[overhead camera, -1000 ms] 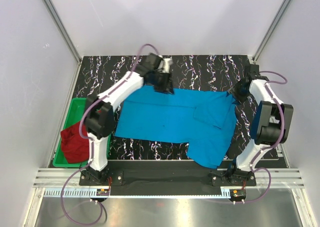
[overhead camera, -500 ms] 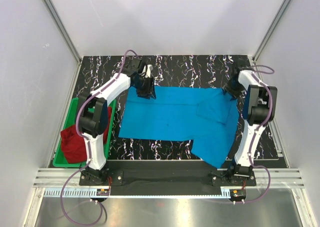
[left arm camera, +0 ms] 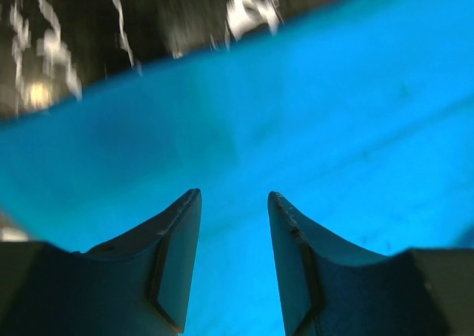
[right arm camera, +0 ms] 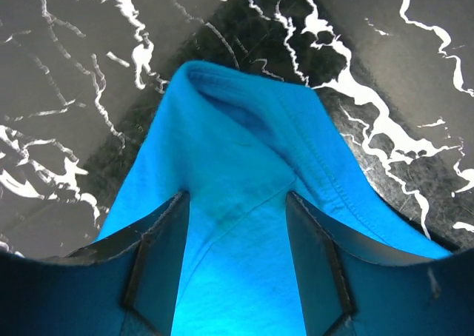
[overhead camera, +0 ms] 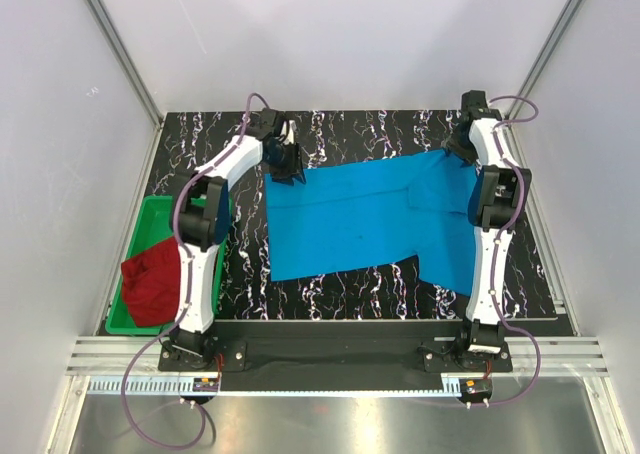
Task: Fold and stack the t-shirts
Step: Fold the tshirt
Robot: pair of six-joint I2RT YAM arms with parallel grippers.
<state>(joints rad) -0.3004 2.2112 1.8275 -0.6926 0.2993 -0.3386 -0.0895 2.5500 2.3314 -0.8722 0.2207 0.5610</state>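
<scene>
The sky-blue t-shirt [overhead camera: 360, 214] lies spread flat across the black marbled table [overhead camera: 400, 129]. My left gripper [overhead camera: 288, 164] is over its far left corner. In the left wrist view the jaws [left arm camera: 234, 194] stand apart, with flat blue cloth [left arm camera: 333, 114] showing between and beyond them, so it is open. My right gripper [overhead camera: 466, 149] is at the shirt's far right corner. Its jaws [right arm camera: 237, 194] are also apart, and the cloth [right arm camera: 237, 129] rises in a raised fold just ahead of the fingertips. The dark red t-shirt [overhead camera: 150, 284] is bunched at the near end of the bin.
A green plastic bin [overhead camera: 150, 214] stands on the table at its left edge, with the left arm's lower links beside it. Pale walls and metal posts close in the left, back and right. Both arm bases sit on the black rail [overhead camera: 330, 349] at the near edge.
The right gripper has moved toward the back of the table, the left one leftward. The blue shirt went with them, so its near flap no longer hangs over the front edge. The right jaws have widened.
</scene>
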